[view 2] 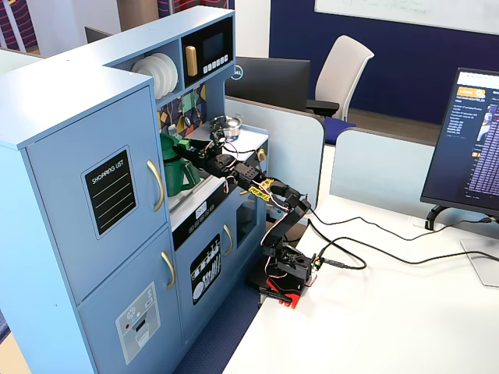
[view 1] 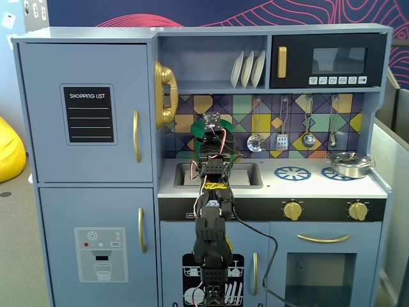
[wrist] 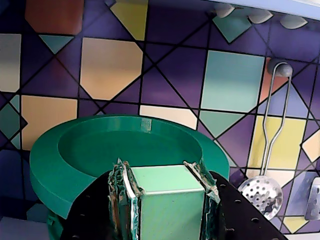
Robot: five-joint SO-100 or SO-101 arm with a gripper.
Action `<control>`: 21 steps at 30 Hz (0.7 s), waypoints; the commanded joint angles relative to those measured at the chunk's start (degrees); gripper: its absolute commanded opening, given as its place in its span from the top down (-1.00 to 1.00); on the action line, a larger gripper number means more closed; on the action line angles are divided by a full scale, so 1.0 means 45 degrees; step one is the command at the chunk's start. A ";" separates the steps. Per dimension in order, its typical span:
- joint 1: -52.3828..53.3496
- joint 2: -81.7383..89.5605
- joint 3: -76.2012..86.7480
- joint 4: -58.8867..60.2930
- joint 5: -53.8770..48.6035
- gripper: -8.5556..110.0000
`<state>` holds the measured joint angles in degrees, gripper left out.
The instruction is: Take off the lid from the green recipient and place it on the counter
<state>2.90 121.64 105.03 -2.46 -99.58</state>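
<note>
In the wrist view the black two-finger gripper [wrist: 167, 197] has its padded fingers [wrist: 121, 192] closed on the square knob of the flat round green plastic lid [wrist: 60, 165]. The lid sits at the tall dark-green plastic pot [view 2: 173, 167], beside the fridge door's "SHOPPING LIST" board [view 1: 89, 114], by the white counter [view 1: 275, 185]

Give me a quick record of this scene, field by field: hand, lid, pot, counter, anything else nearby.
hand: hand shut on the square knob of the flat round green plastic lid
lid: tilted in the wrist view, held near the tiled back wall
pot: tall dark-green plastic pot at the counter's left end, at the sink
counter: white worktop with two blue burner rings
other: shiny steel pan on the right ring
</note>
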 commanded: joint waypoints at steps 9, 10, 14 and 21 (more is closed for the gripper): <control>0.4375 0.0488 -0.1387 0.0176 0.0684 0.86; 0.4824 0.0508 -0.1426 0.0312 0.0742 0.86; 0.6563 0.0469 -0.1445 0.0488 0.1035 0.86; 0.7988 -0.0195 -0.1270 0.0410 0.1348 0.86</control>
<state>36.56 120.94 103.36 -0.18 -94.75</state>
